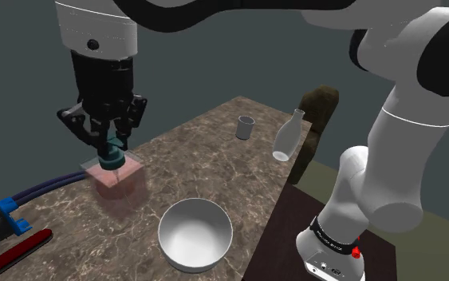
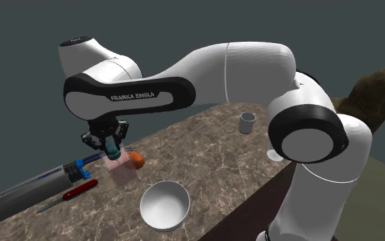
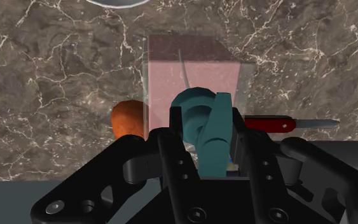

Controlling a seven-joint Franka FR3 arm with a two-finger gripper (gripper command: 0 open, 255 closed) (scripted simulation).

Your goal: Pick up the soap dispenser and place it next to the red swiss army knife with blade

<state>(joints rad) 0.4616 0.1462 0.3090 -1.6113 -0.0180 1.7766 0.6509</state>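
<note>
The soap dispenser (image 1: 119,182) has a pale pink see-through square body and a teal pump head. My gripper (image 1: 112,152) comes straight down on it and is shut on the teal pump (image 3: 203,124). The dispenser (image 2: 121,168) stands upright, low over the brown marble table (image 1: 206,164); I cannot tell if its base touches. The red Swiss army knife (image 3: 269,123) lies with its blade out just beside the dispenser. It lies near the table's front corner (image 1: 11,251) and between the dispenser and a long tool (image 2: 80,189).
A white bowl (image 1: 194,234) sits close to the dispenser near the table edge. An orange object (image 2: 137,159) lies against the dispenser's far side. A long grey and blue tool (image 2: 40,185) lies by the knife. A grey cup (image 1: 246,127) and a clear bottle (image 1: 289,136) stand further off.
</note>
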